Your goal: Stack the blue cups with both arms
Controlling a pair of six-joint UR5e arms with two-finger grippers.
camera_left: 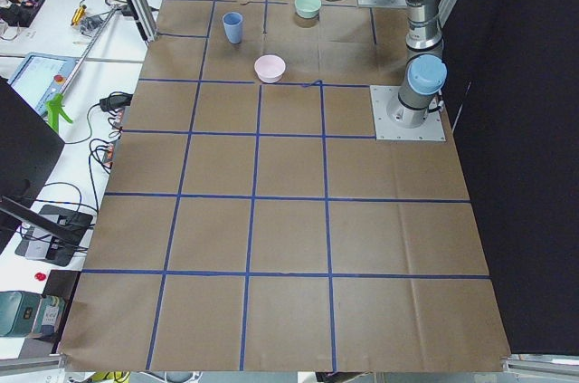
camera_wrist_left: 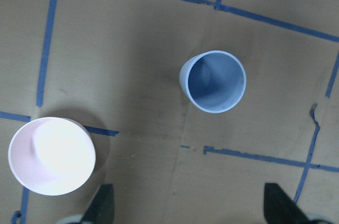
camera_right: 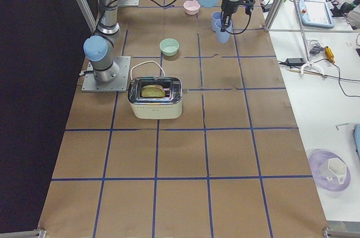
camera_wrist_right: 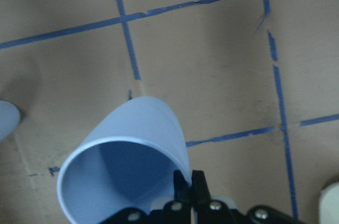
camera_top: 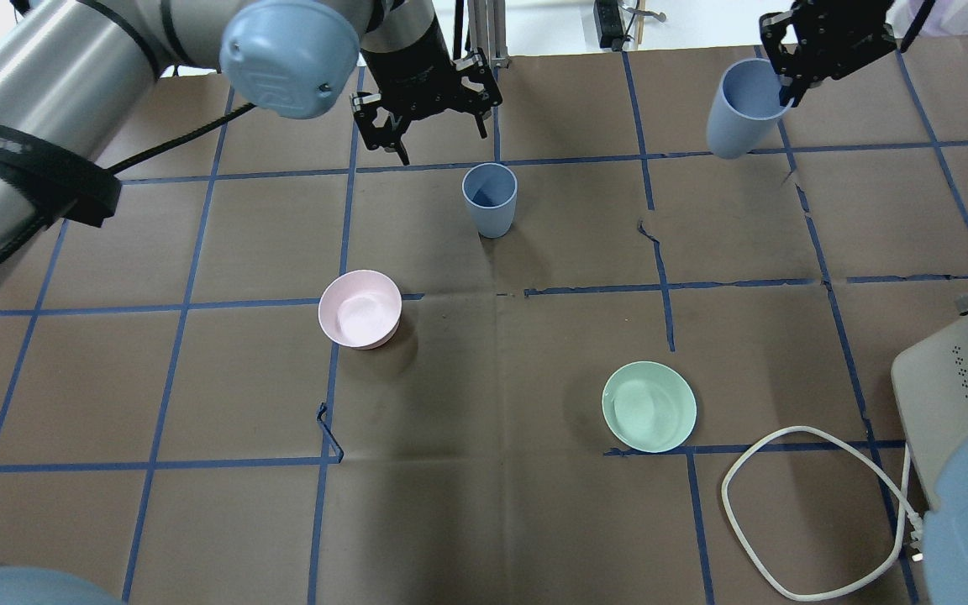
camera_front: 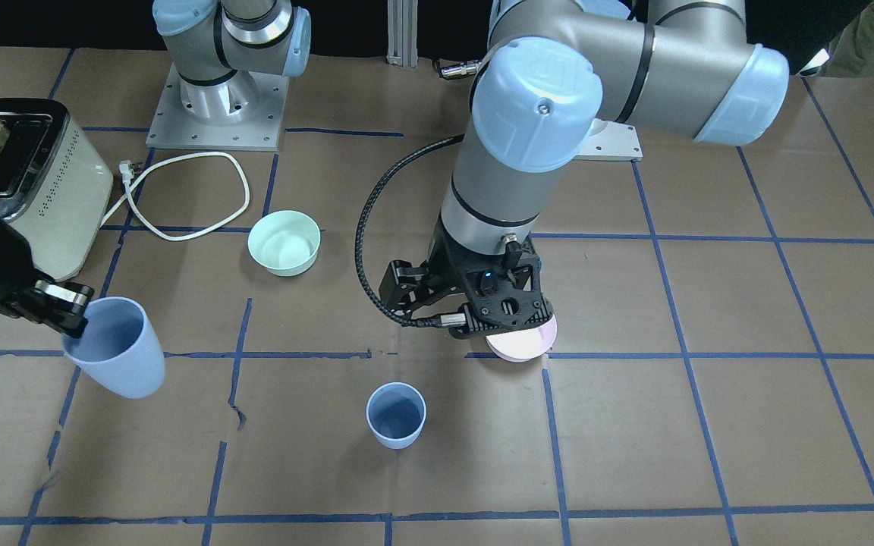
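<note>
Overhead exterior view: the right gripper (camera_top: 789, 82) pinches the rim of one blue cup (camera_top: 739, 109), with one finger inside the mouth and one outside. The right wrist view shows the jaws closed tight on the cup wall. This cup hangs tilted at the far right part of the counter (camera_top: 198, 538). The second blue cup (camera_top: 490, 199) stands upright on the counter near the middle, well apart from the held one. The left gripper (camera_top: 442, 136) hovers just beyond it, jaws spread wide and holding nothing. A pink bowl (camera_top: 360, 308) and a mint-green bowl (camera_top: 649, 406) sit nearer the robot. A toaster (camera_top: 950, 395) stands at the right edge.
</note>
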